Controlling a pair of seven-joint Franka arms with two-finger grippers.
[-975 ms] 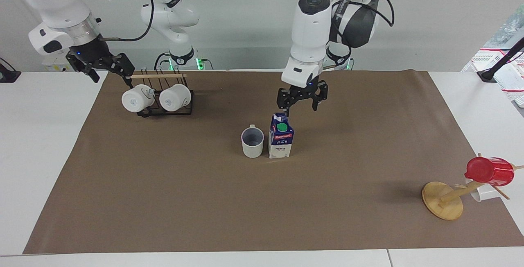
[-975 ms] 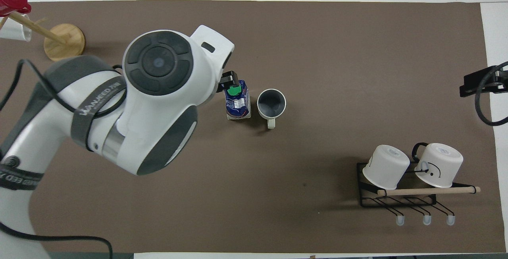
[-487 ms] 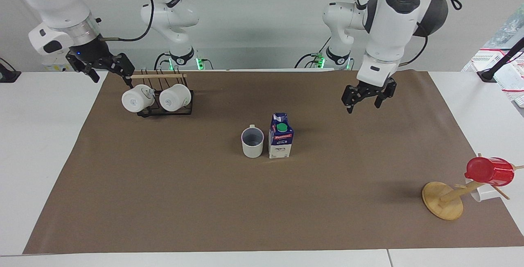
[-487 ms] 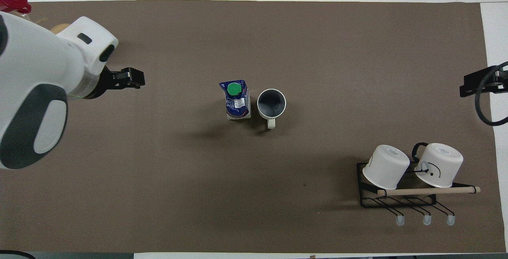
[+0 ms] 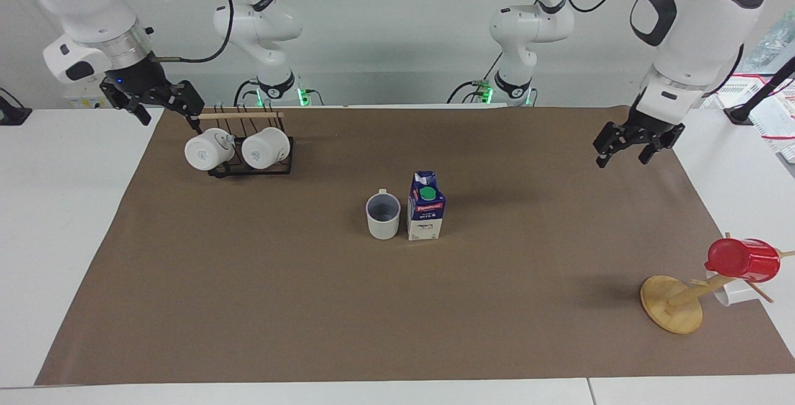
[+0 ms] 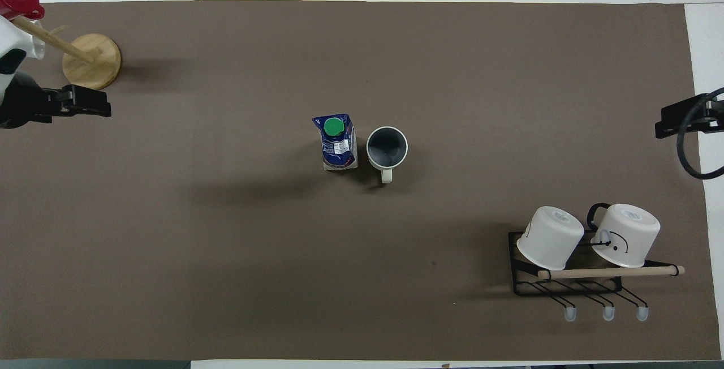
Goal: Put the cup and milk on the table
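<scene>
The cup, an off-white mug with a grey-blue inside, stands upright on the brown sheet of the table. The milk, a blue and white carton with a green cap, stands upright right beside it, toward the left arm's end. Both also show in the overhead view, the cup and the milk. My left gripper is open and empty, in the air over the sheet's edge at its own end. My right gripper is open and empty, waiting by the mug rack.
A black wire rack with two white mugs lies near the robots at the right arm's end. A wooden mug tree with a red cup stands at the left arm's end.
My left gripper has swung from just above the milk away to its own end of the table, open and empty. The milk, the cup and the right arm have not moved.
</scene>
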